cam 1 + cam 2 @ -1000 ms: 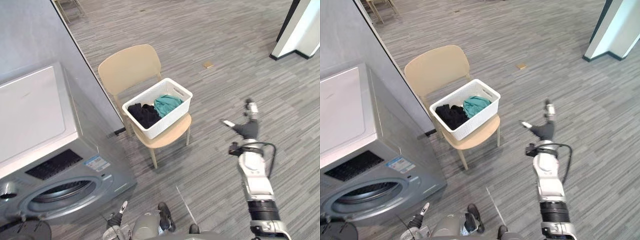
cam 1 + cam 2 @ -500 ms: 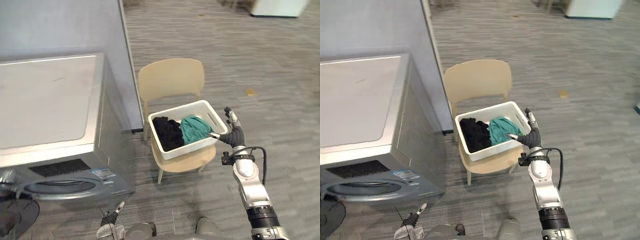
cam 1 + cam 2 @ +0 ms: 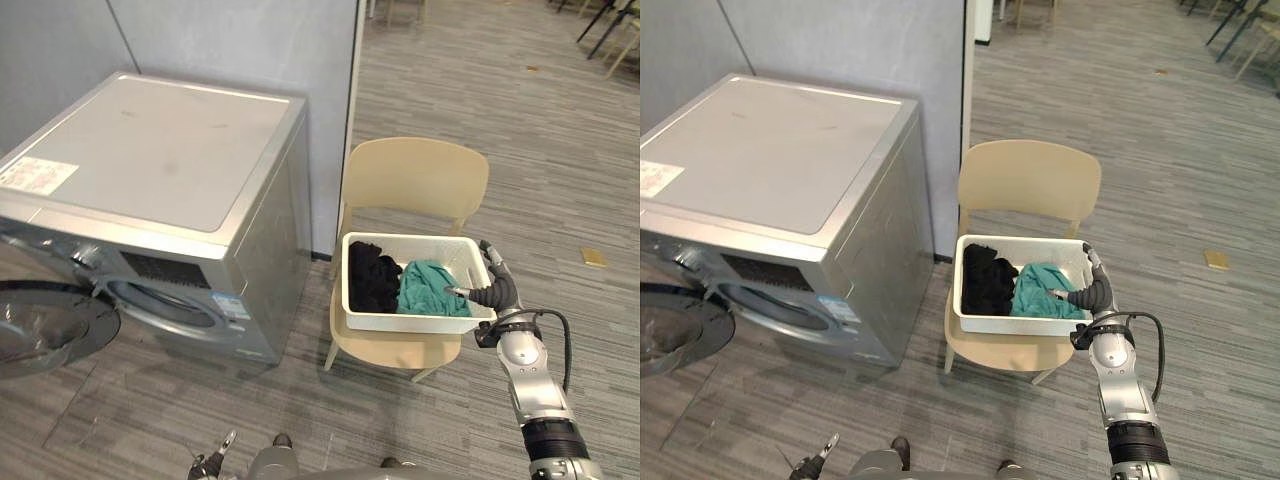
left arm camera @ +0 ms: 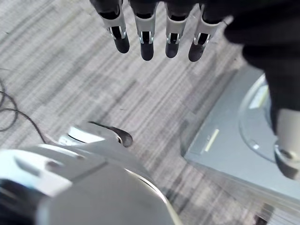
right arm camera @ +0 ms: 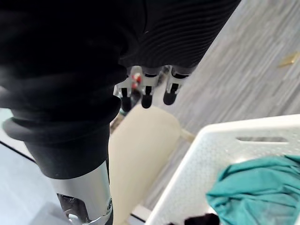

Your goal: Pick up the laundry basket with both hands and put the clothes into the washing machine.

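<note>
A white laundry basket [image 3: 410, 322] rests on the seat of a beige chair [image 3: 415, 180]. Inside lie black clothes [image 3: 372, 278] and a teal garment [image 3: 428, 288]. My right hand [image 3: 492, 290] is at the basket's right end, open, thumb reaching in past the rim over the teal garment; I cannot tell if it touches. The right wrist view shows its straight fingers [image 5: 146, 91] above the basket [image 5: 206, 159] and the teal garment [image 5: 253, 187]. The silver washing machine [image 3: 160, 170] stands left of the chair, its round door [image 3: 45, 325] swung open. My left hand [image 4: 145, 42] hangs low over the floor, fingers straight.
A grey partition wall [image 3: 230, 40] stands behind the machine and the chair. A small tan object [image 3: 593, 257] lies on the striped grey floor to the right. More chair legs show at the far back right.
The whole picture has shifted as the camera moved. My right hand came from well right of the chair to the basket's right end and stays there, open.
</note>
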`<state>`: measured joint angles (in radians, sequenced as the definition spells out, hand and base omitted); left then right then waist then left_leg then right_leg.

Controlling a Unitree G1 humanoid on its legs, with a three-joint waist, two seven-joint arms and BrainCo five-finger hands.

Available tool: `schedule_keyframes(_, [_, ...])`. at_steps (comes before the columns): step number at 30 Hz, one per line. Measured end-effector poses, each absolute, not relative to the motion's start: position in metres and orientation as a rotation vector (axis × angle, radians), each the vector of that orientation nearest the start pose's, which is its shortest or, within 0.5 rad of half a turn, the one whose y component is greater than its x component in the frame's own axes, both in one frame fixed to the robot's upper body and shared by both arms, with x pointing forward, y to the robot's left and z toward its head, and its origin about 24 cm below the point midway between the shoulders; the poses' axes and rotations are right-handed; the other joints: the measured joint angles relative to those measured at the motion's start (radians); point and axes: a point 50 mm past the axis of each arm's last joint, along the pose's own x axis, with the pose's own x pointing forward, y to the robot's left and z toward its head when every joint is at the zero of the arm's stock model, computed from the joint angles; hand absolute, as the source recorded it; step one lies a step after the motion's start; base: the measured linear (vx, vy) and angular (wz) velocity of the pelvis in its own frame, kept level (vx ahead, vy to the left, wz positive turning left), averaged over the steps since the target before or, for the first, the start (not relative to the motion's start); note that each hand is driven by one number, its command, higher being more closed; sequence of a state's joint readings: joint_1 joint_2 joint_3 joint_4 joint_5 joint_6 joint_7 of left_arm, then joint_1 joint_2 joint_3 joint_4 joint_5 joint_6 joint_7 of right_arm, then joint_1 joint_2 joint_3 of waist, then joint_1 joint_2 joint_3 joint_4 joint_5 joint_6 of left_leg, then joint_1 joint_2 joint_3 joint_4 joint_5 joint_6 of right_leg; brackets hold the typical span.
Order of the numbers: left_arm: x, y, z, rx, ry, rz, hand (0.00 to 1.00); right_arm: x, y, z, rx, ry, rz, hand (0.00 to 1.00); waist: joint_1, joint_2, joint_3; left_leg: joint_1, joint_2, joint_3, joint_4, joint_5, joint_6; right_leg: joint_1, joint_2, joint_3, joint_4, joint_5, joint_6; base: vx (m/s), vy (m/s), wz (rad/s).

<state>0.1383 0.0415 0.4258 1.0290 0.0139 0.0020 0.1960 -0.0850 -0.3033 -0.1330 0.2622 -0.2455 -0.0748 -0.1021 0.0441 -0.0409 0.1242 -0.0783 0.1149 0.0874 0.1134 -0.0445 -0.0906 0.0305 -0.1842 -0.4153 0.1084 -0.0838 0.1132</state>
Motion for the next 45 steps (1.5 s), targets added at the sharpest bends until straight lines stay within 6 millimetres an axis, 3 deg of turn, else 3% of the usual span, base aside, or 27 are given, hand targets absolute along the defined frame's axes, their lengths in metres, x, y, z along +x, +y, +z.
schedule_keyframes(4, [0.064,0.231,-0.16,-0.054,1.144,0.625,0.0,0.262,-0.259,0.015,-0.51,0.191,-0.253,0.0,0.028,-0.005,0.025,-0.036,-0.005,-0.001,-0.063,0.059,-0.001,-0.039,-0.004,-0.03,-0.001,0.017,-0.005,-0.1,0.022,0.26])
schedule_keyframes(7, [0.081,0.237,-0.156,-0.063,1.096,0.634,0.0,0.284,-0.257,0.029,-0.499,0.15,-0.258,0.0,0.028,-0.008,0.071,-0.09,-0.006,0.021,-0.07,0.059,0.004,-0.105,-0.012,-0.016,0.022,0.025,-0.008,-0.2,0.08,-0.05])
schedule_keyframes(8, [0.117,0.255,-0.142,-0.08,0.972,0.677,0.0,0.327,-0.269,0.088,-0.536,0.006,-0.282,0.0,0.029,0.001,0.172,-0.169,-0.01,0.061,-0.077,0.118,0.029,-0.214,-0.025,0.009,0.037,0.062,-0.016,-0.12,0.1,-0.13])
schedule_keyframes(13, [0.124,0.262,-0.137,-0.086,0.934,0.709,0.0,0.336,-0.267,0.101,-0.528,-0.031,-0.289,0.0,0.048,0.002,0.187,-0.175,-0.012,0.065,-0.075,0.118,0.029,-0.224,-0.026,0.016,0.036,0.063,-0.015,0.03,0.023,-0.06])
schedule_keyframes(16, [0.149,0.261,-0.127,-0.145,0.833,0.716,0.0,0.359,-0.272,0.157,-0.546,-0.156,-0.32,0.0,0.046,0.01,0.223,-0.251,-0.011,0.06,-0.081,0.142,0.031,-0.304,-0.024,0.017,0.04,0.075,-0.023,-0.06,0.008,-0.01])
schedule_keyframes(19, [0.168,0.262,-0.117,-0.197,0.751,0.727,0.0,0.367,-0.279,0.198,-0.501,-0.255,-0.381,0.0,0.054,0.016,0.286,-0.264,-0.011,0.05,-0.097,0.159,0.031,-0.315,-0.023,0.004,0.04,0.08,-0.026,-0.03,0.005,0.15])
schedule_keyframes(21, [0.174,0.257,-0.116,-0.205,0.743,0.711,0.0,0.37,-0.273,0.204,-0.511,-0.271,-0.361,0.0,0.057,0.016,0.29,-0.27,-0.013,0.046,-0.097,0.159,0.031,-0.318,-0.025,0.0,0.04,0.08,-0.026,0.02,0.004,0.07])
schedule_keyframes(25, [0.219,0.23,-0.099,-0.261,0.653,0.603,0.0,0.379,-0.255,0.216,-0.537,-0.296,-0.316,0.0,0.078,0.021,0.296,-0.3,-0.015,0.034,-0.095,0.165,0.024,-0.34,-0.025,-0.013,0.041,0.081,-0.026,0.02,-0.003,0.09])
schedule_keyframes(27, [0.231,0.217,-0.084,-0.258,0.555,0.53,0.0,0.386,-0.251,0.22,-0.522,-0.277,-0.317,0.0,0.08,0.028,0.306,-0.313,-0.016,0.011,-0.086,0.168,0.027,-0.339,-0.027,-0.032,0.047,0.081,-0.026,0.02,-0.01,0.22])
schedule_keyframes(30, [0.214,0.21,-0.074,-0.277,0.441,0.488,0.0,0.386,-0.269,0.232,-0.532,-0.266,-0.379,0.0,0.088,0.057,0.331,-0.332,-0.019,-0.007,-0.066,0.168,0.026,-0.335,-0.029,-0.054,0.044,0.081,-0.026,0.01,-0.007,0.21])
schedule_keyframes(32, [0.199,0.207,-0.087,-0.308,0.498,0.493,0.0,0.384,-0.282,0.237,-0.547,-0.245,-0.419,0.0,0.123,0.084,0.345,-0.341,-0.018,-0.006,-0.072,0.168,0.027,-0.344,-0.027,-0.054,0.043,0.08,-0.026,-0.01,-0.003,0.03])
schedule_keyframes(34, [0.193,0.206,-0.091,-0.315,0.519,0.489,0.0,0.385,-0.281,0.235,-0.546,-0.233,-0.416,0.0,0.131,0.085,0.347,-0.362,-0.016,-0.007,-0.076,0.172,0.032,-0.364,-0.024,-0.06,0.043,0.08,-0.026,-0.02,-0.012,0.06])
schedule_keyframes(45, [0.205,0.187,-0.087,-0.408,0.498,0.397,0.0,0.395,-0.29,0.219,-0.524,-0.073,-0.446,0.0,0.138,0.084,0.347,-0.377,-0.02,-0.036,-0.154,0.237,0.023,-0.378,-0.023,-0.11,0.042,0.08,-0.027,-0.02,-0.008,0.13])
